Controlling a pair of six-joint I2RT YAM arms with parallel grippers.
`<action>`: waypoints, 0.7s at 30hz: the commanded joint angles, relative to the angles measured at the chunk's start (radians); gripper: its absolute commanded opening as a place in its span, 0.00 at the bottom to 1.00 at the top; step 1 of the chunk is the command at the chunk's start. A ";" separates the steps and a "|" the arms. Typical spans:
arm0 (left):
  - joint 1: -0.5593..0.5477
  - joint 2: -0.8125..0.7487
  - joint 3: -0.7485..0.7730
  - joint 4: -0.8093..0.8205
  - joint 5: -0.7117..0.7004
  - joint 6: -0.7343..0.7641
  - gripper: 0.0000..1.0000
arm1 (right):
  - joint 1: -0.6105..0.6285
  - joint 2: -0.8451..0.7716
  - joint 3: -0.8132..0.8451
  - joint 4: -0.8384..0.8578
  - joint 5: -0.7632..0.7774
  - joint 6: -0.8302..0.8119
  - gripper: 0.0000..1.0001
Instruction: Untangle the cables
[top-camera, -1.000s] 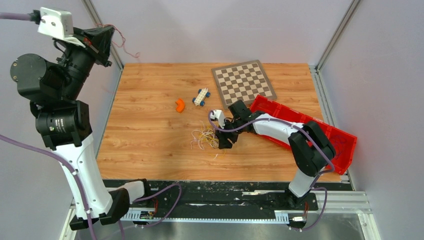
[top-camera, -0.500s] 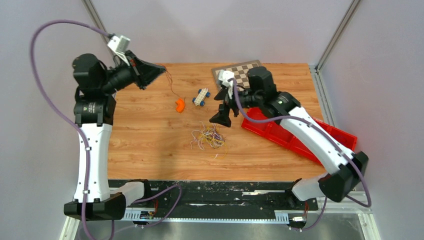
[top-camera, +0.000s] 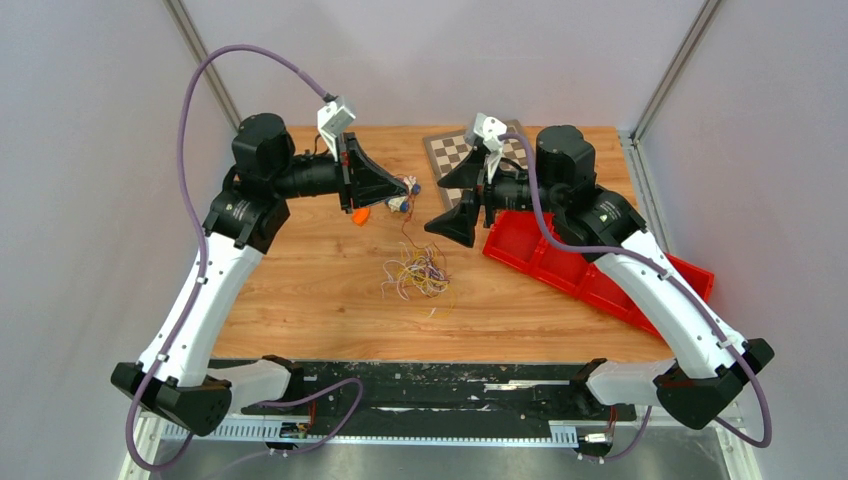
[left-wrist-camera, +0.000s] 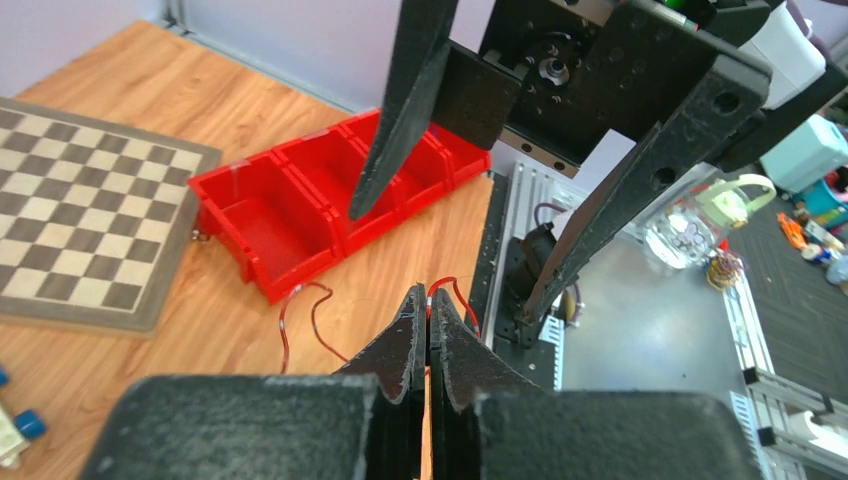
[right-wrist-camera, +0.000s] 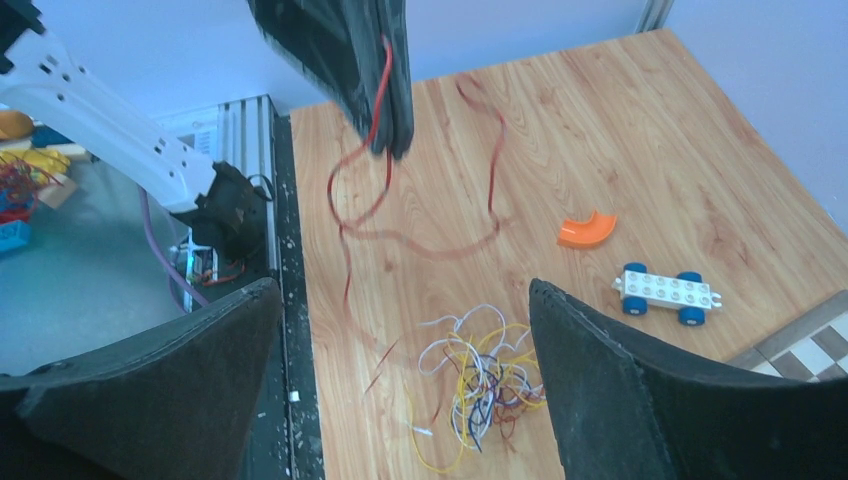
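The cables (top-camera: 415, 272) lie as a loose tangle of white, yellow, red and dark thin wires on the wooden table, also seen in the right wrist view (right-wrist-camera: 480, 385). My left gripper (top-camera: 398, 187) hangs above the table behind the tangle, shut on one red wire (right-wrist-camera: 375, 130) that dangles from it in loops. The closed fingertips (left-wrist-camera: 428, 300) pinch that wire (left-wrist-camera: 300, 305). My right gripper (top-camera: 435, 205) is wide open and empty, facing the left gripper, and in its own view (right-wrist-camera: 402, 290) it frames the tangle below.
A row of red bins (top-camera: 590, 270) sits at the right under the right arm. A chessboard (top-camera: 462, 150) lies at the back. An orange curved piece (right-wrist-camera: 585, 230) and a white toy car with blue wheels (right-wrist-camera: 665, 292) lie behind the tangle.
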 joint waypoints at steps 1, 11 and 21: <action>-0.062 0.035 0.065 0.015 -0.004 0.005 0.00 | 0.018 0.013 0.058 0.119 -0.019 0.106 0.93; -0.145 0.080 0.101 0.028 -0.031 -0.019 0.00 | 0.036 -0.011 -0.015 0.127 0.020 0.118 0.64; -0.171 0.103 0.105 0.090 0.045 -0.104 0.03 | -0.010 -0.117 -0.101 0.068 0.140 0.039 0.00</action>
